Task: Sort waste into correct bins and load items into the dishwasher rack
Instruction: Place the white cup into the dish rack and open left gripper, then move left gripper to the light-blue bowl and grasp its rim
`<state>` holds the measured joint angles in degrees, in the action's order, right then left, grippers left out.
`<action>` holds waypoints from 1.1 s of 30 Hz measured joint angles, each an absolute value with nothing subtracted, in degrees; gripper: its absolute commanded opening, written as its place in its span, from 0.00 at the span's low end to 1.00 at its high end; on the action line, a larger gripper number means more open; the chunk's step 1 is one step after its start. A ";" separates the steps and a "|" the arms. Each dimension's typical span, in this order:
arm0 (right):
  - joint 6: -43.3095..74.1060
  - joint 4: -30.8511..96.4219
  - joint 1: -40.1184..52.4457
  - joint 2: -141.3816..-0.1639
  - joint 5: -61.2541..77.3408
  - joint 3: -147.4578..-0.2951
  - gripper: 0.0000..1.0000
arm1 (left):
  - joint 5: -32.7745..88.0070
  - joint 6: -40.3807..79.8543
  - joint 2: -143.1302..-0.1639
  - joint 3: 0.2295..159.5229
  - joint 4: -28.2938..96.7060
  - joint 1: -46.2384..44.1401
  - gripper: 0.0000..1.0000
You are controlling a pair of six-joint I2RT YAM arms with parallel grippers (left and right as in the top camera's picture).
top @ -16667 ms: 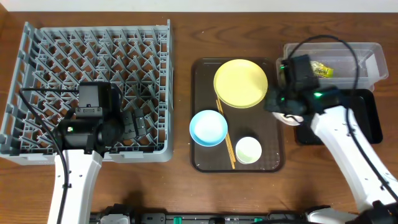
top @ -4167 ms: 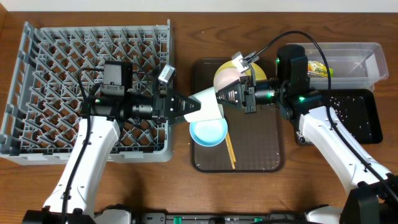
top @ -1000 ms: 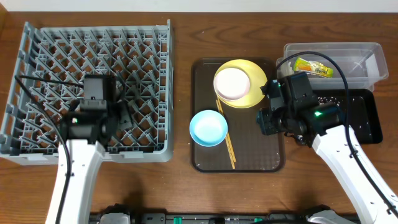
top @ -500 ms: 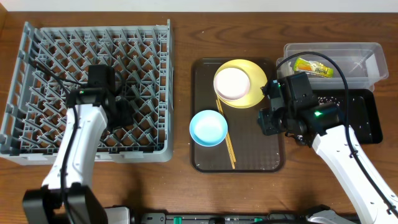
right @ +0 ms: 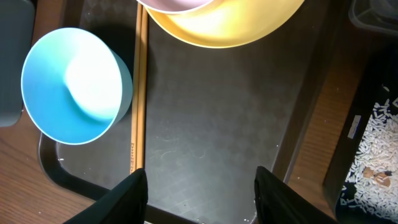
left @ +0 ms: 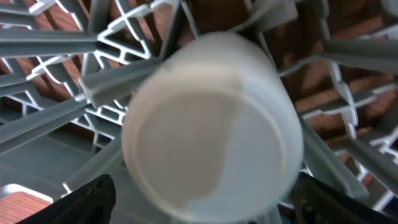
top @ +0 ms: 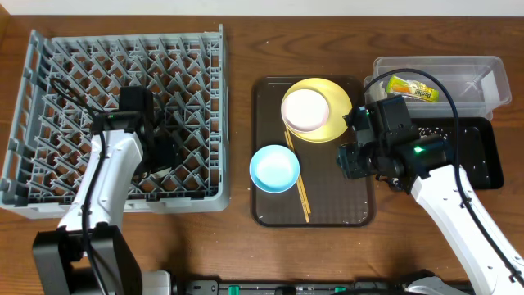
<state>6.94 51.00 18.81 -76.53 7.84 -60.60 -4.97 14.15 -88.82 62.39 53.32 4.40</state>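
Over the grey dishwasher rack [top: 90,74] at the left of the overhead frame, the left pincer [left: 205,193] stands wide. Its dark fingertips sit in the bottom corners of the wrist view, either side of the small white cup [left: 211,124], which is lodged among the pegs and appears to be let go. Loading looks to be the step in hand; next, this arm likely needs to lift clear without nudging the cup. At centre right, the right pincer [right: 200,180] hangs half open and empty above the bare part of the brown tray [right: 236,124]. The blue bowl [right: 74,84] and chopsticks [right: 138,93] at the left of its view look the likely next picks. Only the left wrist view shows the cup, which the arm hides from above. Only the overhead shows the white bowl [top: 304,109] whole on the yellow plate [top: 336,123] and the wrapper [top: 412,88] in the clear tub [top: 467,74]. The right wrist view shows the rice [right: 380,143] in the black tray [top: 483,164] most clearly.
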 measured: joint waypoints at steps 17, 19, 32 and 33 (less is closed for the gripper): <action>6.94 50.26 18.83 -76.51 7.84 -60.60 0.57 | 14.63 13.45 -70.17 62.48 49.82 0.21 0.88; 6.94 50.28 18.83 -76.53 7.84 -60.60 0.57 | 16.43 13.43 -70.85 62.48 49.45 -2.72 0.87; 6.92 50.30 18.83 -76.53 7.86 -60.60 0.57 | 16.25 13.26 -81.28 62.48 44.10 -21.06 0.85; 6.94 50.33 18.83 -76.51 7.84 -60.60 0.57 | 15.57 13.23 -82.13 62.48 43.79 -22.26 0.85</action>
